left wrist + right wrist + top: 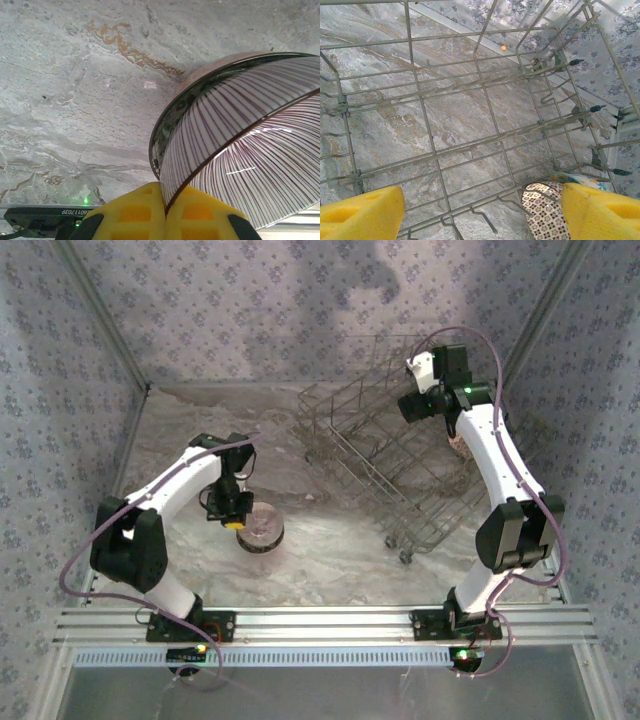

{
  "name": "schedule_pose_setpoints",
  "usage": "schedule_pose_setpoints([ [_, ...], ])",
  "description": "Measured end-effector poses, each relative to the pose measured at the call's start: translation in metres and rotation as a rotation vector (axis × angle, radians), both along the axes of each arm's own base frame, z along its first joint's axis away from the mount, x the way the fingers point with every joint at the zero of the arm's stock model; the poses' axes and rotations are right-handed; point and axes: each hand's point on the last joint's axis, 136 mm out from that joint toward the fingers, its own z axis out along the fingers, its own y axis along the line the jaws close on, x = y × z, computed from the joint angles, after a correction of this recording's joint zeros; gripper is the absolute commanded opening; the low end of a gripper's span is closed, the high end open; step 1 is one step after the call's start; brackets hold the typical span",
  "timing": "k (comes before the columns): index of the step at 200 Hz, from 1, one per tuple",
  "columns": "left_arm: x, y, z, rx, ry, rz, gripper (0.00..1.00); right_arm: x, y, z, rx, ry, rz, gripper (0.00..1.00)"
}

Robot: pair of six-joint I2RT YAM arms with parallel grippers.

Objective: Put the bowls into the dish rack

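Presently the left tool (165, 202) is pinched tight on the rim of a striped bowl (240, 150) on the bench (75, 100), well left of the dish rack (400, 470). That rim hold probably suits carrying it across. The right tool (480, 212) hangs wide open and empty over the rack's tines, beside a patterned bowl (545, 215).

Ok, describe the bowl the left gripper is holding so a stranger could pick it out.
On the table, look at the open patch left of the rack. There the left gripper is shut on the rim of the striped bowl. Fine dark-purple lines fan over its white surface, unlike the checked bowl at the rack.
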Motion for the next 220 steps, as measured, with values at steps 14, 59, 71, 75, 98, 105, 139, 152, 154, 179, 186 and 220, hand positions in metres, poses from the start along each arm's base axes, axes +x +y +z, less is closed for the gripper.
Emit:
schedule_pose_setpoints([
  [14,0.001,0.000,0.005,-0.003,-0.010,-0.004,0.00,0.000,0.001,0.000,0.000,0.000,0.001,0.83],
  [59,0.027,-0.005,0.050,-0.052,-0.161,-0.016,0.00,0.000,0.003,0.014,0.012,-0.019,0.010,0.83],
  [71,0.040,-0.006,0.068,-0.064,-0.222,-0.017,0.00,0.001,0.007,0.025,0.027,-0.035,0.020,0.83],
  [75,0.045,-0.006,0.074,-0.069,-0.244,-0.018,0.00,0.001,0.008,0.030,0.032,-0.043,0.026,0.83],
  [98,0.074,-0.013,0.119,-0.107,-0.392,-0.021,0.00,0.001,0.024,0.057,0.068,-0.086,0.066,0.82],
  [105,0.084,-0.016,0.134,-0.121,-0.442,-0.025,0.00,0.000,0.030,0.065,0.081,-0.094,0.083,0.82],
  [139,0.129,-0.036,0.198,-0.178,-0.659,-0.056,0.00,-0.011,0.070,0.105,0.161,-0.140,0.190,0.81],
  [152,0.149,-0.047,0.219,-0.198,-0.739,-0.071,0.00,-0.017,0.086,0.118,0.199,-0.156,0.234,0.80],
  [154,0.151,-0.048,0.220,-0.201,-0.746,-0.073,0.00,-0.018,0.088,0.120,0.204,-0.158,0.241,0.80],
  [179,0.186,-0.076,0.250,-0.225,-0.869,-0.116,0.00,-0.032,0.117,0.144,0.283,-0.183,0.324,0.79],
  [186,0.195,-0.084,0.257,-0.227,-0.899,-0.130,0.00,-0.036,0.124,0.148,0.307,-0.185,0.343,0.78],
  [220,0.226,-0.126,0.273,-0.254,-0.991,-0.202,0.00,-0.050,0.154,0.156,0.405,-0.164,0.418,0.76],
])
